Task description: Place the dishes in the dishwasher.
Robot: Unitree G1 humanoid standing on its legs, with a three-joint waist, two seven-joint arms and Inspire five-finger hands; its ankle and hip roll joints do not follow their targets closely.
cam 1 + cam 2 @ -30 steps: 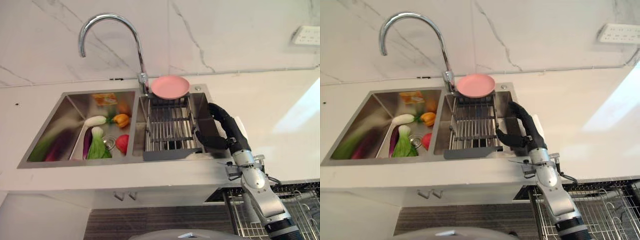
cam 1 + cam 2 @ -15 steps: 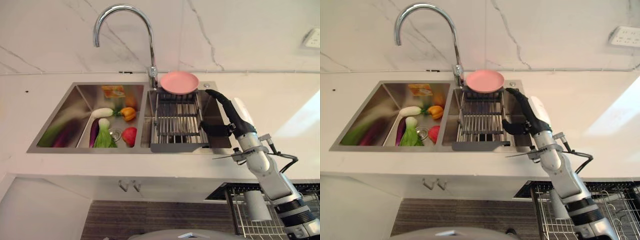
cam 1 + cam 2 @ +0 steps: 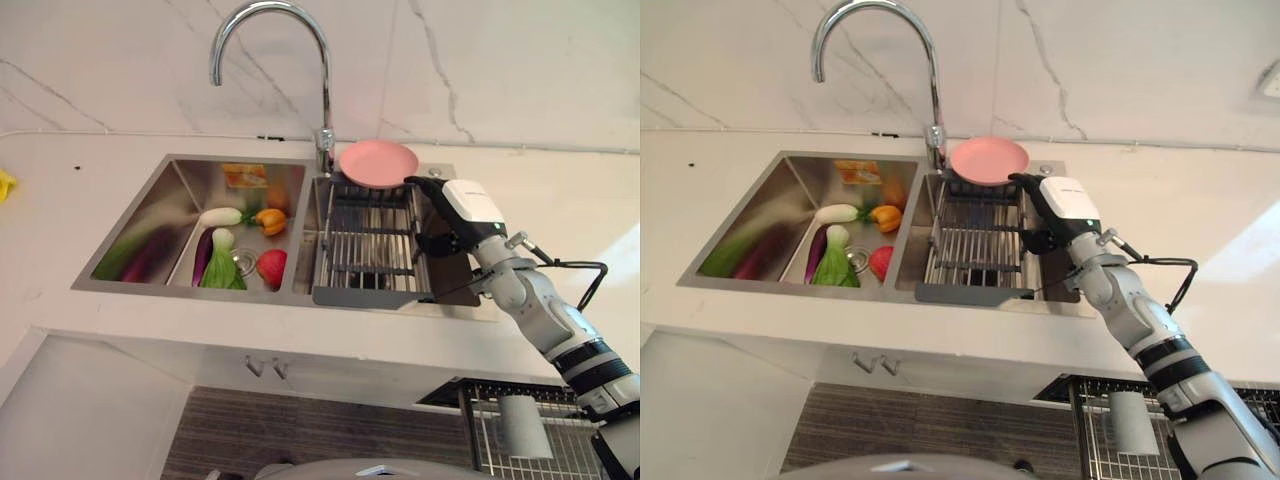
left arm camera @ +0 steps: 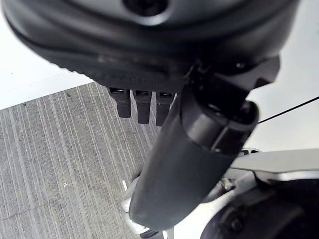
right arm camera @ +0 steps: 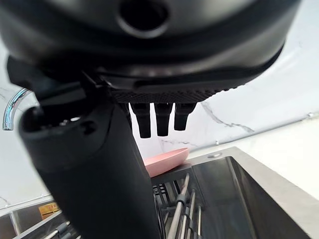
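Now the right hand, fingers straight and empty, has moved beside the pink plate, nearing a grasp.

Dishwasher rack cut off at lower edge, pink plate partly hidden behind right hand

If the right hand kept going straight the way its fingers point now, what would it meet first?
Most likely the pink plate resting at the back of the drying rack. The right hand has open fingers aimed at its rim, though depth is hard to judge.
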